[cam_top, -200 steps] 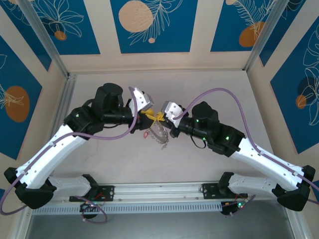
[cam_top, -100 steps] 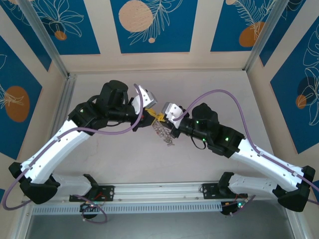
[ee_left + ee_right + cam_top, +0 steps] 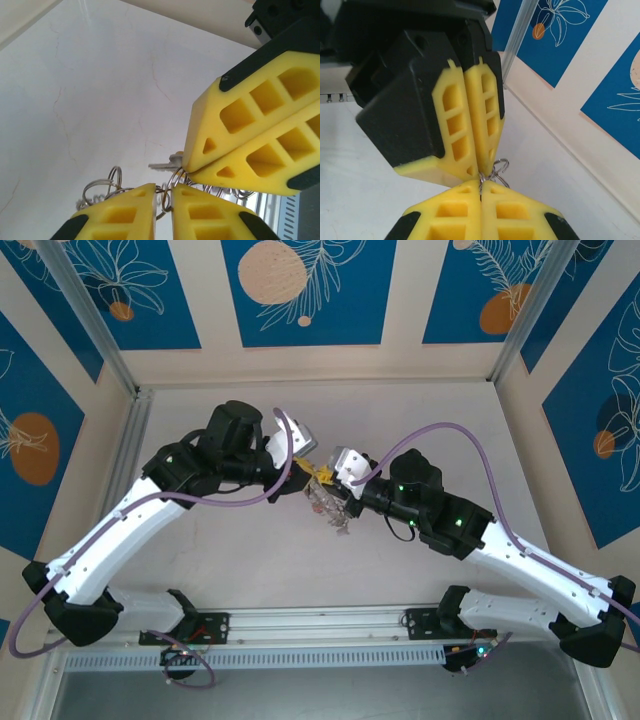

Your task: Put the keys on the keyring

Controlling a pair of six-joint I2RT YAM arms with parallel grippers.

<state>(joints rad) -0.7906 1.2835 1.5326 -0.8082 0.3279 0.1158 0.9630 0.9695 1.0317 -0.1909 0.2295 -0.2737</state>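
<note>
Both grippers meet tip to tip above the middle of the table. The keyring (image 3: 327, 506), a silver bunch of wire loops, hangs just below them. My right gripper (image 3: 481, 186) is shut on one of its loops (image 3: 499, 167). My left gripper (image 3: 163, 197) has its yellow fingers (image 3: 120, 215) closed down to a narrow slit with a thin loop pinched in it. More loops (image 3: 102, 186) fan out to the left. A small silver key (image 3: 162, 164) pokes out from behind the right gripper's (image 3: 187, 170) shut fingertips. From above, the left gripper (image 3: 303, 472) touches the right gripper (image 3: 322, 478).
The pale marbled table (image 3: 400, 410) lies open all round the grippers. Aluminium frame posts (image 3: 120, 380) and blue patterned walls bound it. A rail with both arm bases (image 3: 320, 625) runs along the near edge. Purple cables (image 3: 440, 425) arch over both arms.
The left arm has swung right and slightly forward until its fingertips meet the right gripper's, and its jaws have narrowed onto a loop. The hanging keyring shifted slightly right. The right gripper stayed shut.
</note>
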